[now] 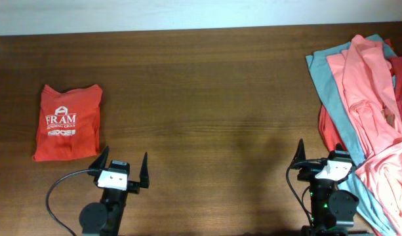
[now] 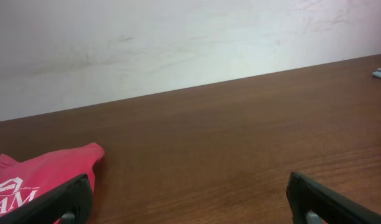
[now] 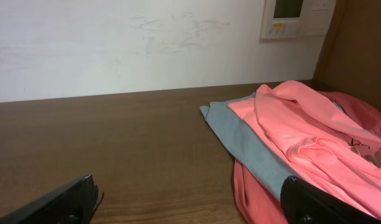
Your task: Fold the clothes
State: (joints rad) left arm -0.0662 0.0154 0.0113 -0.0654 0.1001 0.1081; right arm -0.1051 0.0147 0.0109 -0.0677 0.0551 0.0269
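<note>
An orange-red shirt with white "FRAM" lettering [image 1: 67, 122] lies folded at the table's left; its corner [image 2: 47, 171] shows by my left finger in the left wrist view. My left gripper [image 1: 124, 157] [image 2: 190, 205] stands open just right of it, over bare wood. At the right edge is a loose pile of clothes: a salmon-pink shirt [image 1: 371, 85] [image 3: 302, 124] on top, a grey-blue one [image 1: 332, 92] [image 3: 246, 137] under it, and red fabric [image 1: 325, 124] [image 3: 255, 193] beneath. My right gripper [image 1: 319, 154] [image 3: 190, 208] is open at the pile's near-left edge, its right finger [image 3: 321, 202] over the cloth.
The dark wooden table [image 1: 207, 98] runs between the folded shirt and the pile. A white wall stands behind the table, with a control panel [image 3: 296, 15] mounted on it at the far right. A black cable [image 1: 53, 196] loops beside the left arm.
</note>
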